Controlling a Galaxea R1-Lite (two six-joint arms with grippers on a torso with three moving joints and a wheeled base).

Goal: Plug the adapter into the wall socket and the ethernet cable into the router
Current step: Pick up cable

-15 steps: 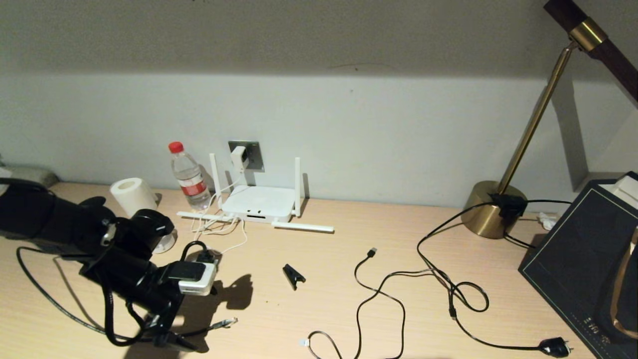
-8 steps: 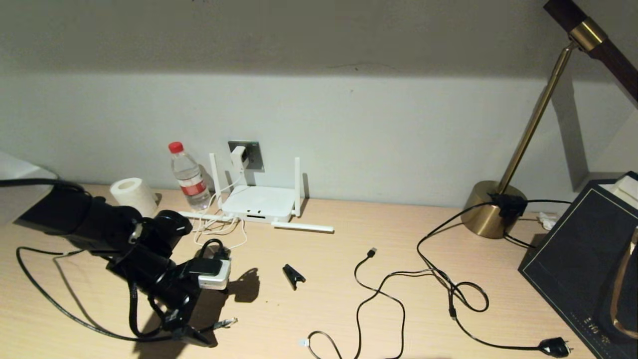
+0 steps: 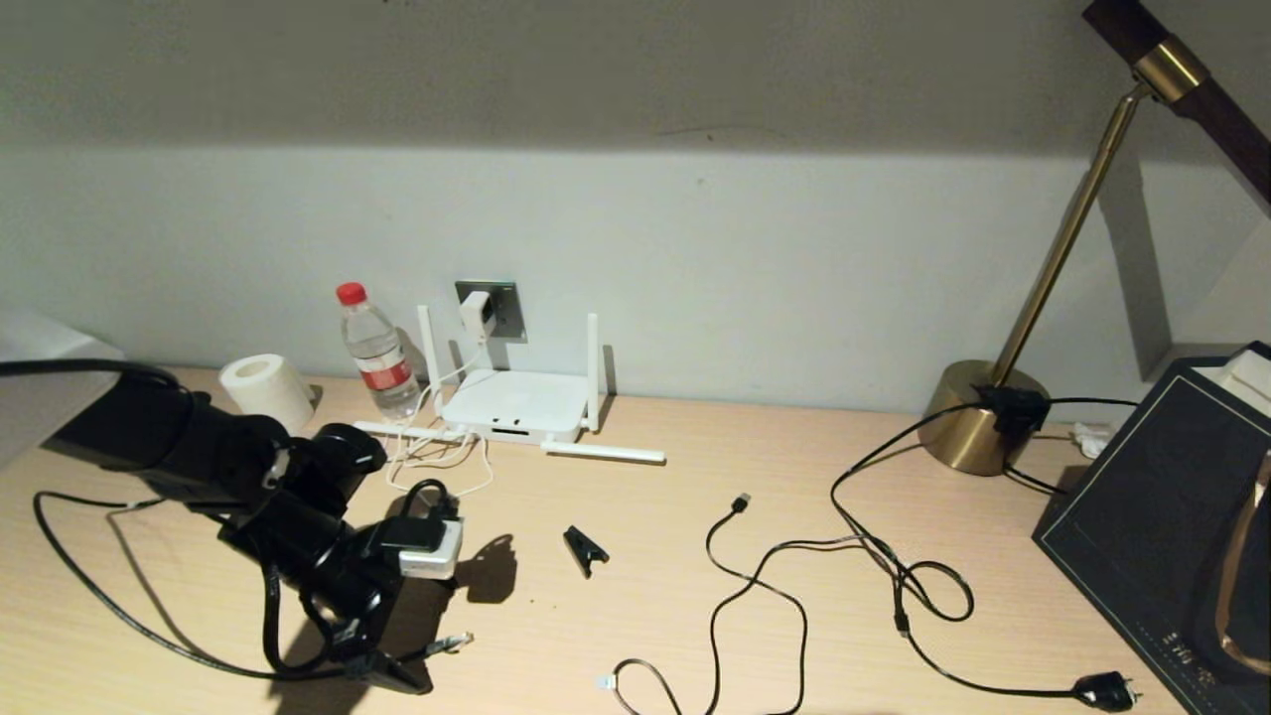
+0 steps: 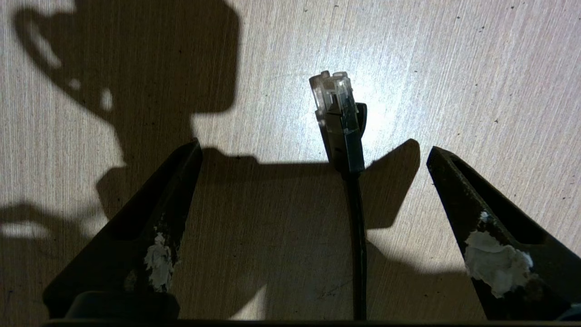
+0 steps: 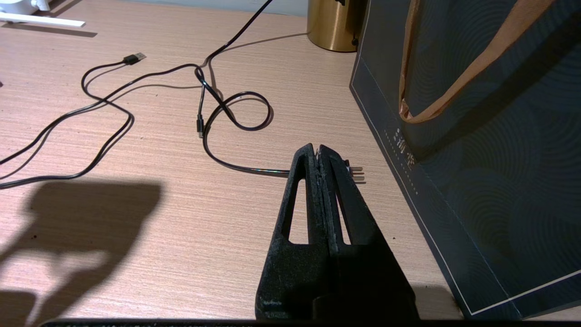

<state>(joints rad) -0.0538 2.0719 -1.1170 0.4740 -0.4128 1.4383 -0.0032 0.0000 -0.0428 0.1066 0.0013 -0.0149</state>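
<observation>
The white adapter [image 3: 478, 312] sits plugged into the grey wall socket [image 3: 508, 306] above the white router [image 3: 516, 401], its thin white cord hanging to the desk. The black ethernet cable [image 3: 99, 602] loops across the left of the desk and ends in a clear connector [image 3: 453, 643] lying flat. My left gripper [image 3: 392, 675] hovers low over that end, open. In the left wrist view the cable [image 4: 358, 254] runs between the spread fingers [image 4: 172, 218], untouched, and the connector [image 4: 333, 93] lies just past the left gripper [image 4: 314, 146]. My right gripper [image 5: 318, 149] is shut and empty, outside the head view.
A water bottle [image 3: 377, 353] and paper roll [image 3: 263, 389] stand left of the router. A black clip [image 3: 586, 549], a USB-tipped cable [image 3: 740, 503], the lamp base [image 3: 978, 417] and its cord with a black plug [image 3: 1107, 690] lie to the right. A dark bag [image 5: 476, 136] stands beside the right gripper.
My left arm has swung to the right and a little forward, bringing its gripper nearer the ethernet connector; most of that happened in the first half second. Nothing else moved.
</observation>
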